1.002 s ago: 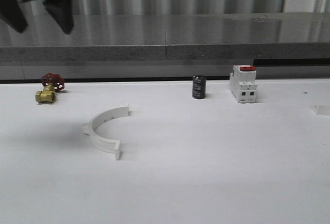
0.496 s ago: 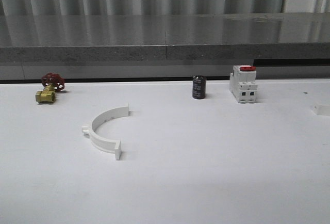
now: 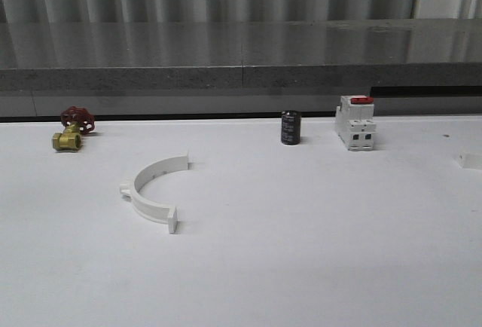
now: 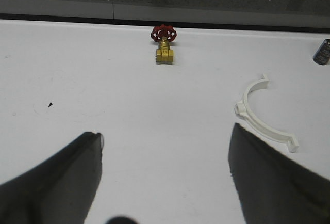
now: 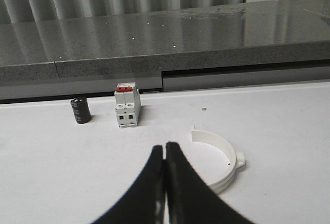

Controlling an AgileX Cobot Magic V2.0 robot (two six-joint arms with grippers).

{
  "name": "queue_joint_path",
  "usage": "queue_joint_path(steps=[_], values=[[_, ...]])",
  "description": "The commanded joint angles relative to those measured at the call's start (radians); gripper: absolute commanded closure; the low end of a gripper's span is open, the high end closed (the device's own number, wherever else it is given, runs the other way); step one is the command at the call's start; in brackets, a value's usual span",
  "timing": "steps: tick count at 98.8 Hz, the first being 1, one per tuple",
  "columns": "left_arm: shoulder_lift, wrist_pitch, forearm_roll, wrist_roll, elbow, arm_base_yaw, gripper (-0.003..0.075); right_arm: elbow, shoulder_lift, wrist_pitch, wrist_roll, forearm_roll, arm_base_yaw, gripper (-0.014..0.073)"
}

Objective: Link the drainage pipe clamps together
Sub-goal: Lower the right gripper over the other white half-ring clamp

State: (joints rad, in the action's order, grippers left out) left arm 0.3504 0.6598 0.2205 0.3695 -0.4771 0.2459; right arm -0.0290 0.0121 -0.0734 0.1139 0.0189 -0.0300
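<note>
One white half-ring drainage pipe clamp (image 3: 151, 208) lies flat on the white table left of centre, its open side facing right. In the left wrist view this clamp (image 4: 249, 92) sits just beyond the right finger. My left gripper (image 4: 165, 137) hovers over bare table, open wide and empty. A second white half-ring clamp (image 5: 234, 158) lies on the table just past and beside my right gripper (image 5: 165, 145). That gripper is shut with nothing between its fingers.
A brass valve with a red handwheel (image 3: 71, 129) stands at the back left. A black cylinder (image 3: 291, 127) and a white breaker with a red top (image 3: 355, 122) stand at the back centre-right. A grey ledge (image 3: 241, 77) runs behind the table. A small white piece (image 3: 471, 160) shows at the right edge.
A few seconds ago my left gripper hung at the top left of the front view; it has since left that view. The clamp and the other objects have not moved.
</note>
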Motion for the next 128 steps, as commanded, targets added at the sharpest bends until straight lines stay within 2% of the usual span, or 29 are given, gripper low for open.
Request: queue_joint_path(steps=[1,18,21,34,51,65,87,99,118,125,128], values=[[-0.028,-0.074,0.021,0.009,-0.002,-0.002,0.0361,0.019,0.018,0.091,-0.005,-0.003,0.008,0.0661],[-0.042,-0.074,0.021,0.009,0.018,-0.002,0.0706,0.019,0.018,0.102,-0.005,-0.003,0.008,0.0661],[-0.042,-0.074,0.021,0.009,0.02,-0.002,0.0741,0.02,0.018,0.097,-0.005,-0.003,0.008,0.0661],[-0.042,-0.074,0.021,0.009,0.027,-0.002,0.0741,0.053,0.018,0.048,-0.005,-0.003,0.008,0.0661],[-0.042,-0.073,0.021,0.009,0.032,-0.002,0.0741,0.194,-0.035,-0.071,-0.005,-0.003,0.008,0.0661],[-0.042,-0.073,0.021,0.009,0.032,-0.002,0.0741,0.336,-0.188,-0.202,-0.005,-0.003,0.008,0.0661],[-0.042,-0.073,0.021,0.009,0.032,-0.002,0.0741,0.565,-0.543,-0.414,-0.005,-0.003,0.008,0.0661],[-0.042,-0.073,0.021,0.009,0.032,-0.002,0.0741,0.655,-0.716,-0.447,-0.005,-0.006,0.008,0.0661],[-0.042,-0.073,0.021,0.009,0.032,-0.002,0.0741,0.716,-0.872,-0.436,-0.005,-0.006,0.008,0.0655],[-0.042,-0.073,0.021,0.009,0.032,-0.002,0.0741,0.718,-0.907,-0.45,-0.005,-0.006,0.005,0.061],[-0.042,-0.073,0.021,0.009,0.032,-0.002,0.0741,0.718,-0.913,-0.454,-0.005,-0.006,0.005,0.0564]])
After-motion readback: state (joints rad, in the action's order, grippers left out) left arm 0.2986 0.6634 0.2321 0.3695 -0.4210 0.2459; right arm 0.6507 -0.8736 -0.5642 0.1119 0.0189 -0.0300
